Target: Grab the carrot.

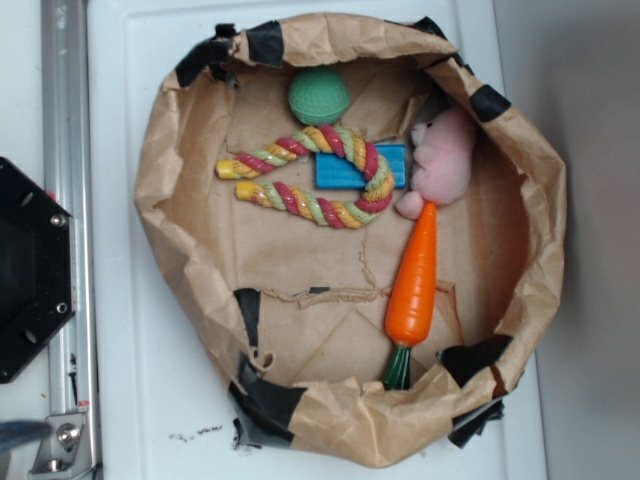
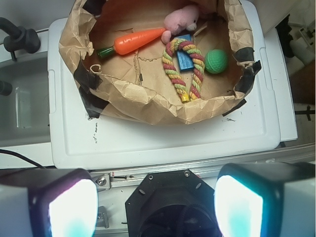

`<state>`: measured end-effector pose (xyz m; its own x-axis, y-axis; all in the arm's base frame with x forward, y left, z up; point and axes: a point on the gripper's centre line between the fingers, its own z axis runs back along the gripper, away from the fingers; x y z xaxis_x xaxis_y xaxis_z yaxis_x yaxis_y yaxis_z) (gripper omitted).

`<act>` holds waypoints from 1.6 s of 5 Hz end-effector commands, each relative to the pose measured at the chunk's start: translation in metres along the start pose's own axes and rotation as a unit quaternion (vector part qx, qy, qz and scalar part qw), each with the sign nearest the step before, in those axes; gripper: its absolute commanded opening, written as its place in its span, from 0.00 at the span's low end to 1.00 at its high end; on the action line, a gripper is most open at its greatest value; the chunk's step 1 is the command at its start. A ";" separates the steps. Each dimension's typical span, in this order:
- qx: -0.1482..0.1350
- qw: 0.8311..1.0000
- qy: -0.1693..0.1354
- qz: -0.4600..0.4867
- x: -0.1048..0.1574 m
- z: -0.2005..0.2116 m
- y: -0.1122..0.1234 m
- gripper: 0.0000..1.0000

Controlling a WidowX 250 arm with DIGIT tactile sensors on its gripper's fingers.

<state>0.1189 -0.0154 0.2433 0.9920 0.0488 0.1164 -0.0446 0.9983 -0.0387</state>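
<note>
One carrot (image 1: 415, 285) in paper bin (image 1: 180, 130), tip touching pink plush (image 1: 445, 155), end effector (image 2: 155, 207) spread wide, empty

Soft, even, bright light, slightly blurred overhead view, faint gloss on the carrot (image 1: 414, 280), pincer fingers (image 2: 69, 207) near the wrist lens glowing, out of focus.
</note>
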 end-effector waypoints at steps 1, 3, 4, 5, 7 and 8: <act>0.000 1.000 0.000 0.000 0.000 0.000 0.000 1.00; -0.002 0.990 -0.015 0.139 0.087 -0.089 0.021 1.00; -0.027 0.979 -0.021 0.202 0.113 -0.102 0.005 1.00; -0.020 0.960 -0.025 0.279 0.132 -0.124 -0.013 1.00; -0.028 0.942 -0.042 0.332 0.159 -0.180 -0.021 1.00; -0.029 0.941 -0.038 0.334 0.176 -0.204 -0.032 1.00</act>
<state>0.3083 -0.0417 0.0432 0.7294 0.6799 0.0753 -0.6684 0.7318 -0.1331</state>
